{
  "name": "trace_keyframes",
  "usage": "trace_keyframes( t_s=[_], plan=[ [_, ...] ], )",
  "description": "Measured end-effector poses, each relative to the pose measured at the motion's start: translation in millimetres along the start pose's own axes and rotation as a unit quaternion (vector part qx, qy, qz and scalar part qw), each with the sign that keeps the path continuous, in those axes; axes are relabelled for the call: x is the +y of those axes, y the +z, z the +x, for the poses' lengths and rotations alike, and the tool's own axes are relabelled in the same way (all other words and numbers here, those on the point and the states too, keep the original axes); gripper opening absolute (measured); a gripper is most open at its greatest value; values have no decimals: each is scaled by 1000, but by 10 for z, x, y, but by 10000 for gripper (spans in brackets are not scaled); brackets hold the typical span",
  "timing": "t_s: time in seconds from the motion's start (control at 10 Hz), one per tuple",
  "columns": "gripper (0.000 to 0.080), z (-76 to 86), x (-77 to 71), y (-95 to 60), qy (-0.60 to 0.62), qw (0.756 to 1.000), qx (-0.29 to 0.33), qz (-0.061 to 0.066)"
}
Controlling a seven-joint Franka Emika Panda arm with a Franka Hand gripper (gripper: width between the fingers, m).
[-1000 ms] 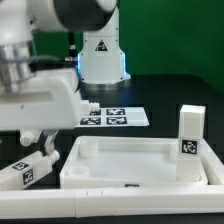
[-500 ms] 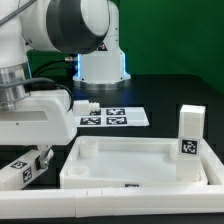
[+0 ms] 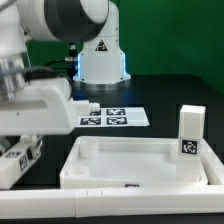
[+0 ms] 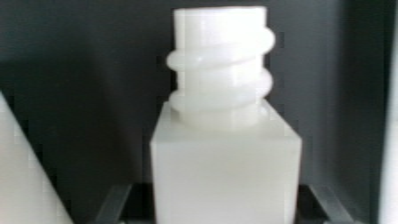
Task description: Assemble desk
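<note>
Changed: two-finger gripper (image 3: 20, 152) has dropped around the blocky white plastic leg (image 4: 217, 150), at the exterior view's left of the wide white rimmed desk top (image 3: 76, 160) | Hand: squeezing the leg | Means: pick-up probably starting

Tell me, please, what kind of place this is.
Probably a robotics lab bench: a white robot arm works over a black table, with a marker board and a green backdrop.

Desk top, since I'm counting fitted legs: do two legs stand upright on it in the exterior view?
No, only one leg stands upright on the desk top, at the exterior view's right.
</note>
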State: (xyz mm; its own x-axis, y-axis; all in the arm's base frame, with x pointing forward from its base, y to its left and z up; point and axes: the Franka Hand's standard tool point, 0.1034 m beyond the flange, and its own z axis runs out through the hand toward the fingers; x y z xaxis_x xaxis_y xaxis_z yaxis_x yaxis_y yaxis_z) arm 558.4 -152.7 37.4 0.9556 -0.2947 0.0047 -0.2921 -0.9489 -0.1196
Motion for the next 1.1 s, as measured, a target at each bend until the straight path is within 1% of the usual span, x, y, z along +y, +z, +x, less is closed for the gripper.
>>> trace_keyframes(
  t_s=[0.1, 0.2, 0.3, 0.4, 0.5, 0.6, 0.7, 0.8, 0.9, 1.0, 1.1],
  plan=[
    [283, -116, -91, -167, -2, 1000, 3, 6],
    [283, -308, -315, -447, 29, 999, -3, 25],
    [283, -411, -437, -591, 32, 999, 21, 23],
    [283, -479, -487, -555, 23, 999, 38, 13],
    [284, -495, -467, -522, 25, 999, 28, 15],
    [284, -482, -461, -530, 26, 999, 30, 15],
    [284, -489, -465, -522, 25, 999, 29, 14],
    [284, -530, -501, -513, 35, 999, 28, 15],
    [284, -759, -676, -487, 53, 998, 22, 18],
    [284, -1050, -882, -451, 69, 997, 25, 15],
    [284, -1316, -1090, -386, 80, 996, 31, 9]
  ],
)
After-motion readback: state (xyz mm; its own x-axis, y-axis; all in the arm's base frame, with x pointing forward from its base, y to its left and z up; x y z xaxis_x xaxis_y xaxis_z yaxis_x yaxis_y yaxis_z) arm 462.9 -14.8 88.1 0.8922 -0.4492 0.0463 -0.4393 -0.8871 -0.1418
